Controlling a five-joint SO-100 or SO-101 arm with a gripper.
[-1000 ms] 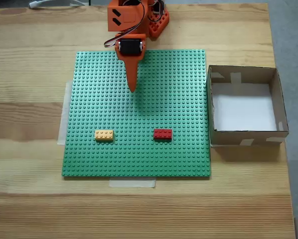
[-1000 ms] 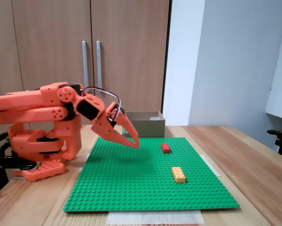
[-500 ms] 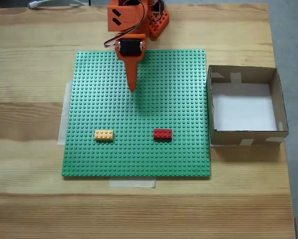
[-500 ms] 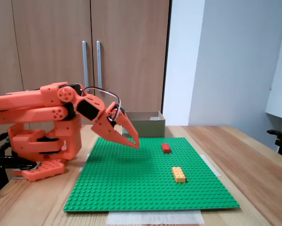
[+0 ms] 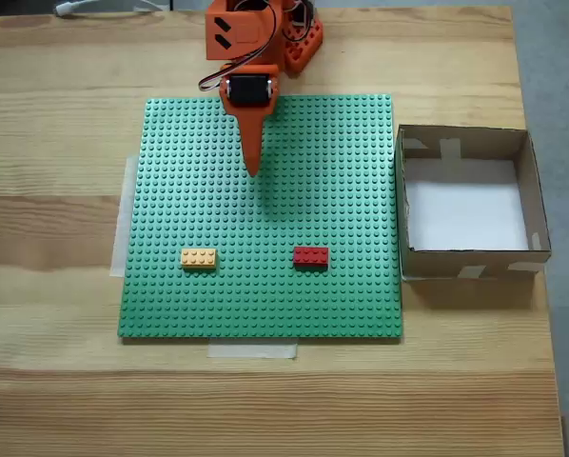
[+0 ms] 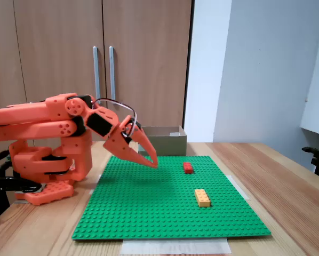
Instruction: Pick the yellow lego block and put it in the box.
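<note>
The yellow lego block lies on the green baseplate, towards its lower left in a fixed view; it also sits on the near part of the plate. The box stands right of the baseplate, white floor bare; its brown wall shows behind the plate. My orange gripper hangs shut with nothing in it over the plate's upper middle, well away from the block. From the side its tips hover just above the studs.
A red brick lies on the baseplate right of the yellow one, also seen from the side. The arm's orange base stands at the table's far edge. Wooden cupboard doors rise behind.
</note>
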